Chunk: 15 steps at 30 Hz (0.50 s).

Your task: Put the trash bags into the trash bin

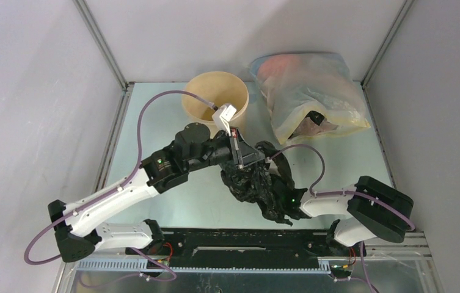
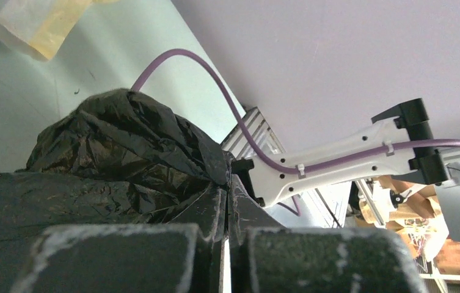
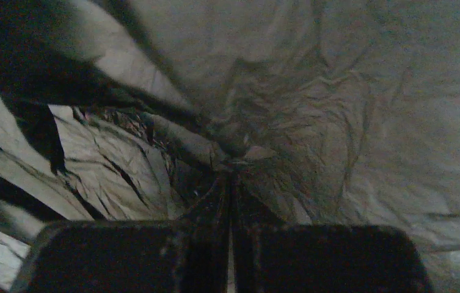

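Trash bag (image 1: pixel 258 183), thin, glossy black crinkled plastic, is sitting in a loose bunch over the middle of the pale green desk (image 1: pixel 172 195). It is lying outside the trash bin (image 1: pixel 215 94), a round tan bucket with smooth walls. The bin is standing upright at the far edge of the desk, just beyond the bag and to its left.

Left tool (image 2: pixel 226 195) is reaching in from the left and pinching the upper left part of the bag. In the left wrist view its two dark fingers are pressing together, with black film caught between them and the rest of the bag bulging up beyond. Right tool (image 3: pixel 230 183) is gripping the same bag from the near right. In the right wrist view its fingers are meeting on a gathered fold, and creased film is filling the whole frame. In the overhead view the bag is covering this tool, so only the wrist behind it is showing.

Large translucent whitish-yellow plastic bag (image 1: pixel 313 97) with pinkish contents is lying at the far right corner of the desk, just beside the bin and apart from the black bag. Purple cable (image 1: pixel 148 116) is arching over the left arm, its far end passing in front of the bin's rim.
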### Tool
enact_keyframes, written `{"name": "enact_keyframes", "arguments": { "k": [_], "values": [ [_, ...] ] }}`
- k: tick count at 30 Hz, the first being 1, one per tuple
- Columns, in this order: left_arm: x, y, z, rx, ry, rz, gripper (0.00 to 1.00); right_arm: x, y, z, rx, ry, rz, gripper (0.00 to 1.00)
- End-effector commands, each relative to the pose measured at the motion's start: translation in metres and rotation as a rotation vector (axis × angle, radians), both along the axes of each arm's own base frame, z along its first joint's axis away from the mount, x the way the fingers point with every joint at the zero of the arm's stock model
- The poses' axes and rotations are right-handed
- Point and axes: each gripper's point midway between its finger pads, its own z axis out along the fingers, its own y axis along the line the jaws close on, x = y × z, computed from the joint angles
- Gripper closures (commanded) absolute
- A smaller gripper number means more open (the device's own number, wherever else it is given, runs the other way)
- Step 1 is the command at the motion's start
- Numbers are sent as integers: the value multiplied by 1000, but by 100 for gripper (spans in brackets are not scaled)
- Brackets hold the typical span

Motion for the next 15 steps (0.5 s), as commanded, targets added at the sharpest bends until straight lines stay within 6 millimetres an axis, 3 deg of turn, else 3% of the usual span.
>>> {"name": "enact_keyframes", "arguments": {
  "k": [1,4,10,15],
  "values": [
    [-4,3,-1,-2,-7,-17,100,6,-5,10,39,-20,-69,100],
    [-4,8,-6,14,-9,-4,100,9,-26,26,1,-57,-126,100],
    [-3,8,-23,60,0,-7,100,10,-94,69,-61,-129,-276,100],
    [-1,9,-33,85,1,-2,100,6,-117,105,-46,-203,-293,100]
  ]
}}
